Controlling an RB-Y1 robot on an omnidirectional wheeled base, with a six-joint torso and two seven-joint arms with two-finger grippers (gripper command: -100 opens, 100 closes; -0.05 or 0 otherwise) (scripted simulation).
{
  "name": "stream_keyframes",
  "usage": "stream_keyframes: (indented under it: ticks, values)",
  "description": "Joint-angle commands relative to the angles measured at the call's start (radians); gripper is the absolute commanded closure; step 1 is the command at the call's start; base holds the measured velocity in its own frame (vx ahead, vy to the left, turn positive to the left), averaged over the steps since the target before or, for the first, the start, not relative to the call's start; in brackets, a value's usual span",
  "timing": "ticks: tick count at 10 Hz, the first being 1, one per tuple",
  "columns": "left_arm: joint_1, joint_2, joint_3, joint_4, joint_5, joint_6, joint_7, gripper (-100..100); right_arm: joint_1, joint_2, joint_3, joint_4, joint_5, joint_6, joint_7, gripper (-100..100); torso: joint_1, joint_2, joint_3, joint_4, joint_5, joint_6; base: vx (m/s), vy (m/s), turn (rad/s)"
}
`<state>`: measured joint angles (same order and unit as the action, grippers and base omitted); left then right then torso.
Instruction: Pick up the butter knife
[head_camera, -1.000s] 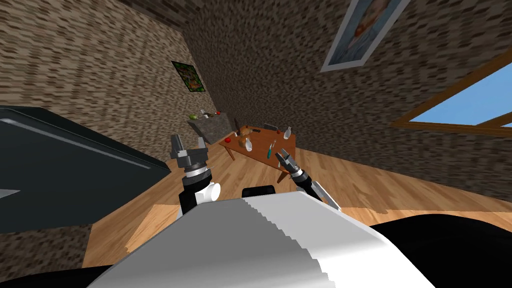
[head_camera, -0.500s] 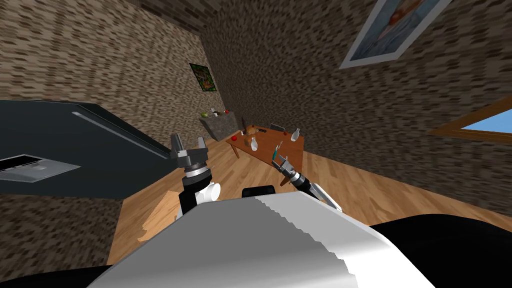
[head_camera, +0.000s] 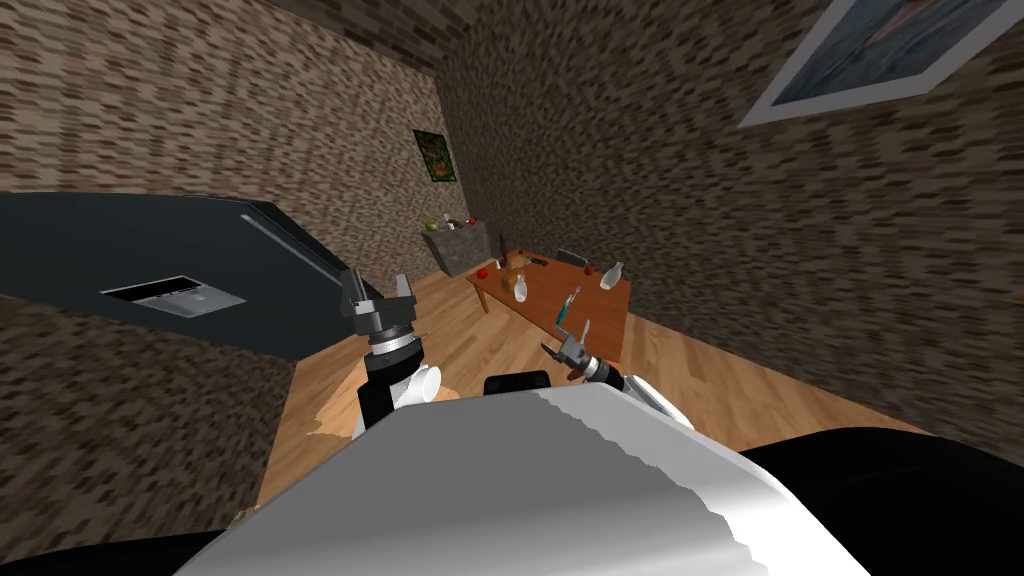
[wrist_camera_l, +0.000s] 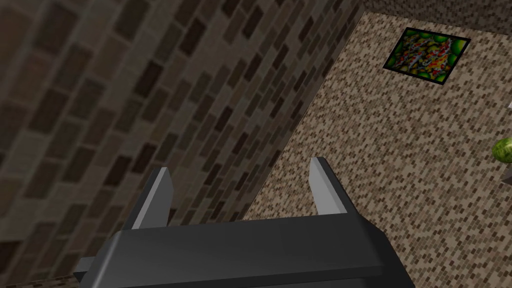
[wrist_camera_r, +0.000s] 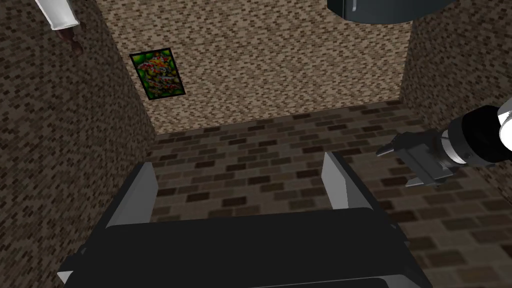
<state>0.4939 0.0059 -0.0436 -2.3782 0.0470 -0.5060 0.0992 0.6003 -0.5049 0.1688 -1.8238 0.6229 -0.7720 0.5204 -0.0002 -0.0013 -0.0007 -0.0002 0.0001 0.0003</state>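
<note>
Head view: table (head_camera: 600, 312) lies well off. The left gripper (head_camera: 377, 282) and right gripper (head_camera: 566, 338) gape, empty. Approach before reaching.

Spotting the butter knife (head_camera: 538, 262) lying flat near the far edge of the brown worktop (head_camera: 600, 315). Showing as a thin dark sliver, too small for telling blade from handle.

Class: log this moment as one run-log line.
stage: far from table | left jaws: open, empty | right jaws: open, empty | knife: too small to tell
</note>
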Motion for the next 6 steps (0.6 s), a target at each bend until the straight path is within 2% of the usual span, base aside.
stream_keyframes:
  ticks: [1, 2, 3, 4, 5, 6]
  values:
    - [0.0, 0.0, 0.0, 0.0, 0.0, 0.0, 0.0, 0, 0.002, -0.025, 0.009, 0.022, 0.046, 0.005, 0.016, -100, 0.0, 0.0, 0.0, 0.0, 0.0, 0.0, 0.029, -0.002, 0.158]
    - [0.0, 0.0, 0.0, 0.0, 0.0, 0.0, 0.0, 0, 0.006, -0.058, 0.025, 0.062, 0.078, 0.004, 0.048, -100, 0.0, 0.0, 0.0, 0.0, 0.0, 0.001, 0.029, -0.003, 0.249]
    - [0.0, 0.0, 0.0, 0.0, 0.0, 0.0, 0.0, 0, 0.006, -0.058, 0.025, 0.062, 0.093, 0.004, 0.048, -100, -0.001, 0.0, 0.0, 0.0, 0.0, 0.0, 0.026, -0.007, 0.153]
    - [0.0, 0.0, 0.0, 0.0, 0.0, 0.0, 0.0, 0, 0.01, -0.092, 0.041, 0.097, 0.13, 0.005, 0.08, -100, -0.001, 0.0, 0.0, 0.0, 0.0, 0.001, 0.03, -0.004, 0.284]
    - [0.0, 0.0, 0.0, 0.0, 0.0, 0.0, 0.0, 0, 0.01, -0.092, 0.041, 0.102, 0.14, 0.005, 0.08, -100, -0.001, 0.0, 0.0, 0.0, 0.0, 0.0, 0.026, -0.012, 0.13]
    - [0.0, 0.0, 0.0, 0.0, 0.0, 0.0, 0.0, 0, 0.013, -0.127, 0.056, 0.142, 0.18, 0.007, 0.111, -100, -0.001, 0.0, 0.0, 0.0, 0.0, 0.001, 0.039, -0.005, 0.253]
